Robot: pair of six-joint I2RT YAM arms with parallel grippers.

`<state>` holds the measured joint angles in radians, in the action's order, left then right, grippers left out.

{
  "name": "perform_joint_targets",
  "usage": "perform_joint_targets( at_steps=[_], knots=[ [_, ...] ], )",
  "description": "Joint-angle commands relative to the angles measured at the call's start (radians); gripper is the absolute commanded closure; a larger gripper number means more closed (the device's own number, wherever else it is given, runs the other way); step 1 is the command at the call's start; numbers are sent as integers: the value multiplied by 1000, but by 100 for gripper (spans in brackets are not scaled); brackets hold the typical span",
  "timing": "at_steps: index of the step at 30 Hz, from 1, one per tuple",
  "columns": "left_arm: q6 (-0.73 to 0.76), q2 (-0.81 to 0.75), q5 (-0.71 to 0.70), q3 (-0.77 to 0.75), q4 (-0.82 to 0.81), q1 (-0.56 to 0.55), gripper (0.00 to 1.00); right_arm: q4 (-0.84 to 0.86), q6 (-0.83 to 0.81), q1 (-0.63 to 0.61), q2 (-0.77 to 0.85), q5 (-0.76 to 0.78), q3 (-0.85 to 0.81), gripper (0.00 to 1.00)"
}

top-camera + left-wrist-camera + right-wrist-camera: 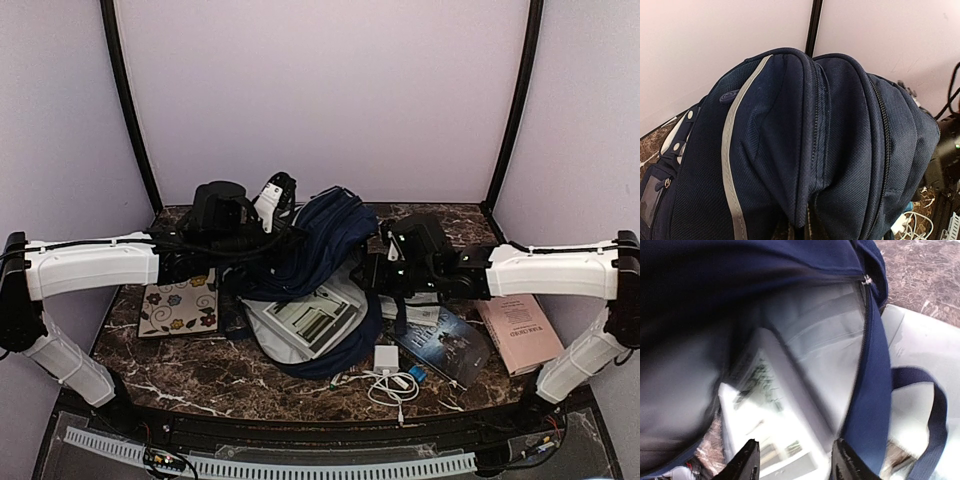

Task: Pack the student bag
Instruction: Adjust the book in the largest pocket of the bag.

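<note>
The student bag (320, 250) lies slumped mid-counter (190, 375), its main pocket gaping toward the arms with a pale book (780, 435) inside. It is soft, floppy cloth and will likely sag shut unless taken by the zip edge, the top handle or a bunched fold. The left hand (280, 205) is closed at the bag's raised top, seemingly clamped on a pinched fold of flap, while the right hand (796, 464) sits in the opening, fingers (747, 462) apart and empty just above the book.
</note>
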<state>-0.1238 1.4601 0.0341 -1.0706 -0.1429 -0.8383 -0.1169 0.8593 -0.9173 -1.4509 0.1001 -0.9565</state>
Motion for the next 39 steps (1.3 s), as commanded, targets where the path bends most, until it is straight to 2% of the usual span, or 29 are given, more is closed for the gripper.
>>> perform_joint_targets(
  at_steps=[1, 5, 8, 11, 15, 17, 19, 28, 30, 35, 39],
  knots=[
    [18, -72, 12, -17, -156, 2, 100, 72, -144, 71, -105, -179, -11, 49],
    [21, -69, 8, -15, -158, 1, 100, 85, -233, 72, -239, -293, -94, 47],
    [21, -69, 12, -14, -158, 1, 100, 93, -250, 73, -294, -317, -115, 47],
    [24, -67, 26, -11, -165, 1, 100, 125, -259, 72, -327, -344, -112, 51],
    [23, -64, 30, -13, -164, 1, 100, 77, -310, 63, -300, -294, -140, 57],
    [24, -64, 31, -13, -164, 1, 100, 100, -325, 62, -275, -319, -139, 66],
    [24, -66, 31, -13, -164, 0, 100, 110, -314, 63, -274, -354, -147, 70],
    [29, -72, 33, -13, -162, 2, 100, 134, -217, 64, -322, -396, -108, 67],
    [28, -72, 34, -12, -160, 2, 100, 202, -167, 64, -351, -440, -99, 69],
    [30, -79, 32, -12, -159, 1, 100, 293, -101, 64, -396, -492, -97, 79],
    [35, -85, 28, -13, -158, 2, 100, 292, -79, 66, -369, -481, -83, 100]
  ],
)
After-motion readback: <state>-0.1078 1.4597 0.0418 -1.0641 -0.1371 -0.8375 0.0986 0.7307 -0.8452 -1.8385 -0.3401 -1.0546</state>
